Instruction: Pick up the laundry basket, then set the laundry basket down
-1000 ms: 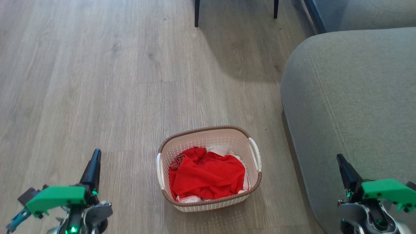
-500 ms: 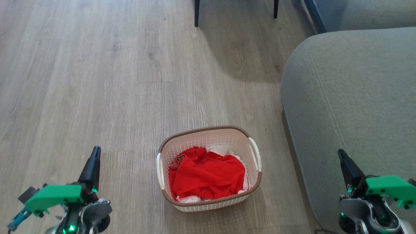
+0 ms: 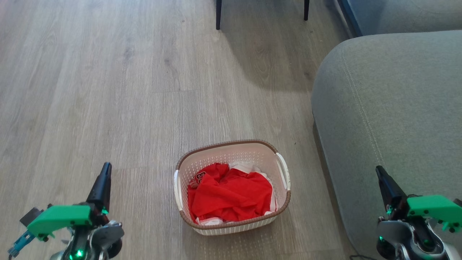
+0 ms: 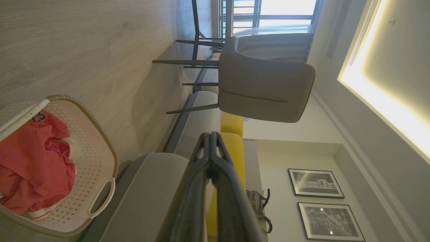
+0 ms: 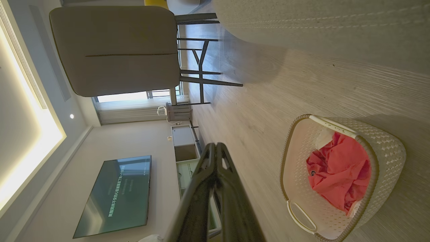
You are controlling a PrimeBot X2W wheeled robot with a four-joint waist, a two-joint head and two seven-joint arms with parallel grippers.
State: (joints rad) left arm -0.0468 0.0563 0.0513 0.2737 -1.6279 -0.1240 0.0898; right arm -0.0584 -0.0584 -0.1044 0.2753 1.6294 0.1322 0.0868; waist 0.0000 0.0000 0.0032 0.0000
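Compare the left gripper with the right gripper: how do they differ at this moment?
In the head view, the left gripper shows against the wooden floor, the right gripper against the grey sofa. The left gripper tilts toward the right of that view, the right gripper toward the left. Both are shut, hold nothing, and stand apart from the laundry basket between them.

Was clearly somebody's living room: wood-look floor (image 3: 108,90), grey sofa (image 3: 389,108) just beside the right gripper (image 3: 378,169), wall-mounted TV (image 5: 114,195) off to its side, framed pictures (image 4: 315,183) off beside the left gripper (image 3: 106,165), laundry basket (image 3: 234,228) of clothes between the two.
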